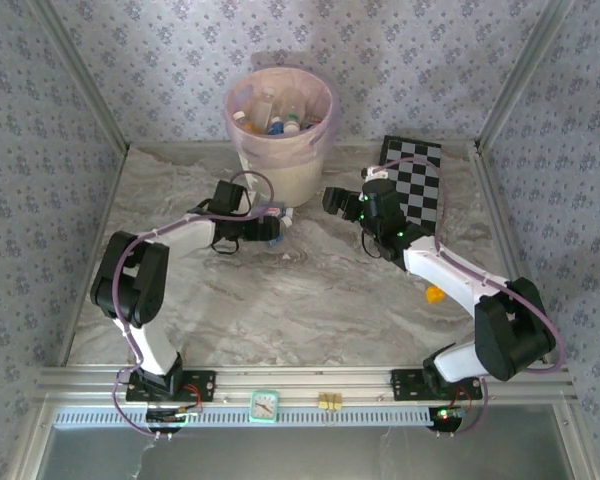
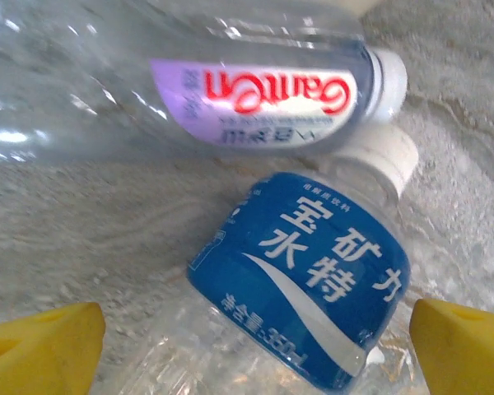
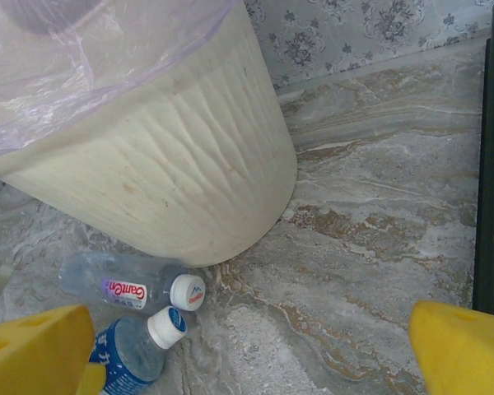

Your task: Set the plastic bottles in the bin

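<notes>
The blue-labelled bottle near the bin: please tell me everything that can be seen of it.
The blue-labelled bottle is small, of clear crinkled plastic, with a white cap and a blue label bearing white characters and a white swoosh. It lies on its side on the marble table, near the bin, its cap close against a lilac-labelled bottle. The open left gripper straddles it without touching.

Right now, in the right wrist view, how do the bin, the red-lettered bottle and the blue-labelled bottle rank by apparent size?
1. the bin, by far the largest.
2 and 3. the red-lettered bottle and the blue-labelled bottle look alike; the blue one is partly hidden, so unranked.
</notes>
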`<state>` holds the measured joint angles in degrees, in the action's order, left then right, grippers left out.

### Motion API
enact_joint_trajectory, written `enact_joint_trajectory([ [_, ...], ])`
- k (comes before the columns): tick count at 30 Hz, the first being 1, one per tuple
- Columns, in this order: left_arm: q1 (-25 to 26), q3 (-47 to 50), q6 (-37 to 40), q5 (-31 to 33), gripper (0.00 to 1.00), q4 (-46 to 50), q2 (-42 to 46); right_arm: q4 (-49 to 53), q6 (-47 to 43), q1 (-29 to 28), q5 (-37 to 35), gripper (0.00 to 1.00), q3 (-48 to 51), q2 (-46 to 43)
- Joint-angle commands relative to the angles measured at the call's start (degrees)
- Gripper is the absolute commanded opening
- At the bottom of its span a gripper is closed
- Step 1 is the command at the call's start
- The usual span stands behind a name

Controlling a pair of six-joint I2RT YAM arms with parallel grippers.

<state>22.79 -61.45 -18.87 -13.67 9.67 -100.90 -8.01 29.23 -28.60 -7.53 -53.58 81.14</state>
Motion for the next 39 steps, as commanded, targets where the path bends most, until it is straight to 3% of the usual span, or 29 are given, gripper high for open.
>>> enact_joint_trajectory([
  [1, 1.23, 0.78, 0.59, 0.58, 0.95, 1.88, 1.86, -1.31, 1.31, 0.38, 0.3, 1.0, 0.26, 0.71],
  [18, 4.68, -0.68, 1.78, 1.21, 0.89, 3.41, -2.73, -0.86, 2.75, 1.18, 0.8, 1.0, 0.57, 0.68],
  [32, 6.64, 0.33, 2.37, 1.37, 0.61, 2.47, 0.17, -1.26, 3.79, 1.7, 1.59, 1.0, 1.1, 0.35],
  [39, 6.83, 3.51, -0.6, 1.54, 0.57, 0.95, 8.66, -1.91, 3.88, 1.92, 2.44, 1.0, 1.42, 0.42],
])
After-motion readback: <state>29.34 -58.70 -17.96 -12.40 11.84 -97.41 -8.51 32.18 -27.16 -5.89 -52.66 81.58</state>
